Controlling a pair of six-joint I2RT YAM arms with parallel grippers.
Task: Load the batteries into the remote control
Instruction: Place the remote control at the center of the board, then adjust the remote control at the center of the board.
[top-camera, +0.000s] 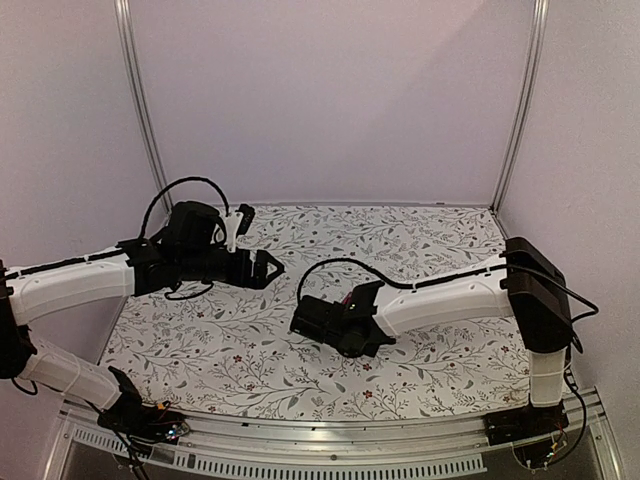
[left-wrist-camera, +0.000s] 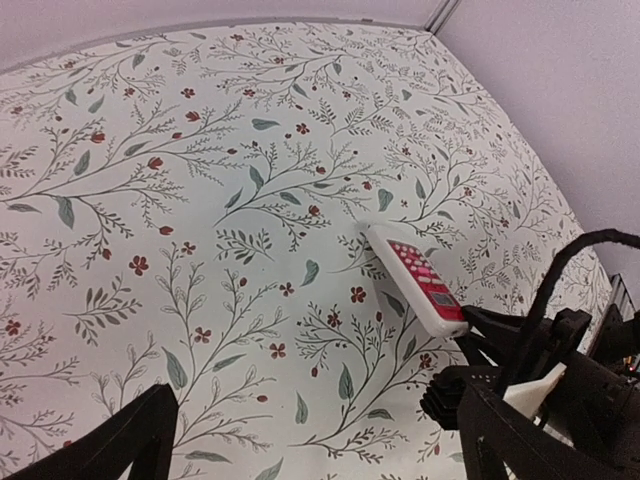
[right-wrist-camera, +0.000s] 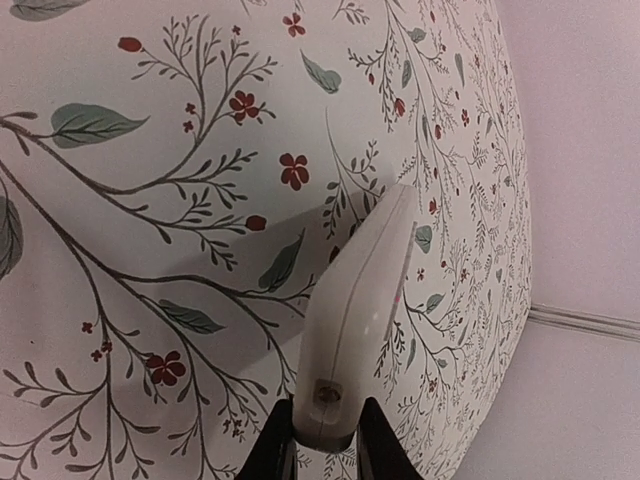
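The remote control (left-wrist-camera: 420, 281) is a small white slab with its red button face turned up. My right gripper (right-wrist-camera: 326, 442) is shut on its near end, one black finger on each side. In the right wrist view the remote (right-wrist-camera: 360, 290) shows edge on, with a shadow on the cloth to its left. The top view shows the right gripper (top-camera: 305, 322) low over the middle of the table. My left gripper (top-camera: 262, 268) hovers at the left, open and holding nothing, and it looks down on the remote. Its fingers (left-wrist-camera: 115, 448) stand far apart. The batteries are out of view.
The table is covered with a white cloth (top-camera: 420, 240) printed with leaves and red flowers. Pale walls (top-camera: 330, 100) with metal posts close in the back and both sides. A metal rail (top-camera: 330, 445) runs along the near edge by the arm bases.
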